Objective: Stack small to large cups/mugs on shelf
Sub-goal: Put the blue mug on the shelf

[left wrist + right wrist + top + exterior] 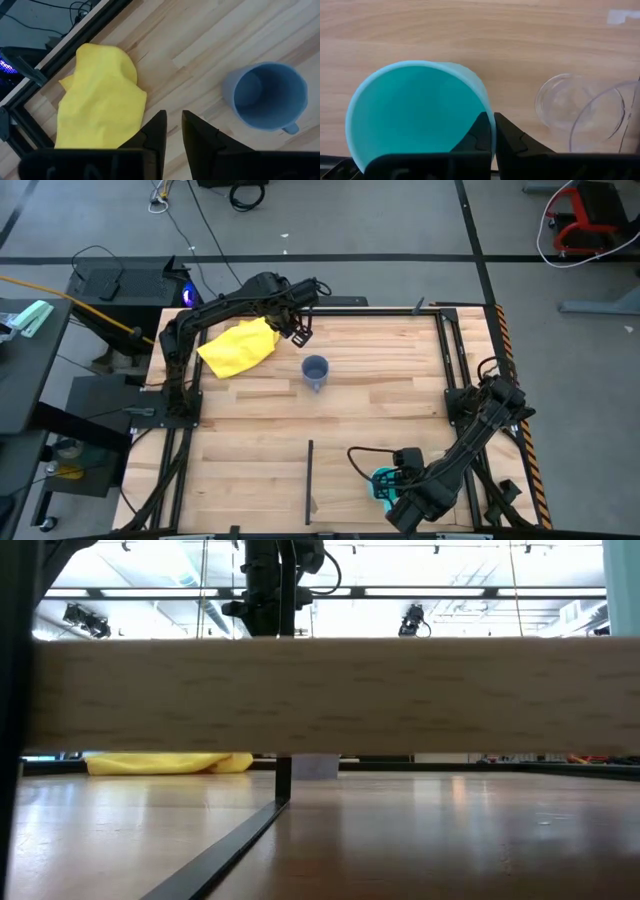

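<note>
The right tool [492,131] is pinching the cyan mug's [417,112] wall at lower right; the left tool [172,131], slightly open and empty, is hovering upper centre.

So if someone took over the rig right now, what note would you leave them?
Right hand: shut on the rim of the cyan mug, on the shelf at the near right, with the clear cup beside it.
Left hand: nearly shut, empty, above the table by the yellow cloth.
Grey-blue mug: upright mid-table, off the shelf.
Done: nothing stacked yet.
Left: nest all three on the shelf.

Bare planks around grey-blue mug [315,370]
</note>
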You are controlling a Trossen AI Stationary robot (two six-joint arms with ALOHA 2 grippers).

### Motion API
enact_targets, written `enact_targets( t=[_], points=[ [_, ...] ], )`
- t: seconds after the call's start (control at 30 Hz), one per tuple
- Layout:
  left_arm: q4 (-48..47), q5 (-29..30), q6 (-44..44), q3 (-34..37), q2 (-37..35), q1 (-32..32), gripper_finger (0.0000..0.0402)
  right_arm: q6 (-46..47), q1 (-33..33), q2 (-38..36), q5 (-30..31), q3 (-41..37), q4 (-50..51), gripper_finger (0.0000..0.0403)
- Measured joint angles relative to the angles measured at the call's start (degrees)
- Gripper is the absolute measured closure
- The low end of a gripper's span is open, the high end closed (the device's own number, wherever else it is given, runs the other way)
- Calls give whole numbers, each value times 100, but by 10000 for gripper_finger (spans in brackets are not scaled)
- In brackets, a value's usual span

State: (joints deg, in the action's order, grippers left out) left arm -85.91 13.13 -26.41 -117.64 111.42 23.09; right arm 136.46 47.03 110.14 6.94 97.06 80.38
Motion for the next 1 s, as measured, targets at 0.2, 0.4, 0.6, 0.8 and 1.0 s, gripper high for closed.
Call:
enact_targets(
  t=[0.2,0.4,0.6,0.8,1.0],
  points=[
    [0,0,-39,0,-2,0,329,-2,-2,160,52,0,-88,397],
    [4,1,-46,0,-2,-7,329,-2,0,199,57,4,-87,396],
    [7,-3,-121,0,-2,-7,332,-9,9,197,107,3,-83,386],
    [7,-82,-109,0,-2,-9,321,-16,13,199,220,-2,-77,351],
    [136,-433,17,305,-13,-5,307,-117,39,193,243,-4,-78,332]
  ],
)
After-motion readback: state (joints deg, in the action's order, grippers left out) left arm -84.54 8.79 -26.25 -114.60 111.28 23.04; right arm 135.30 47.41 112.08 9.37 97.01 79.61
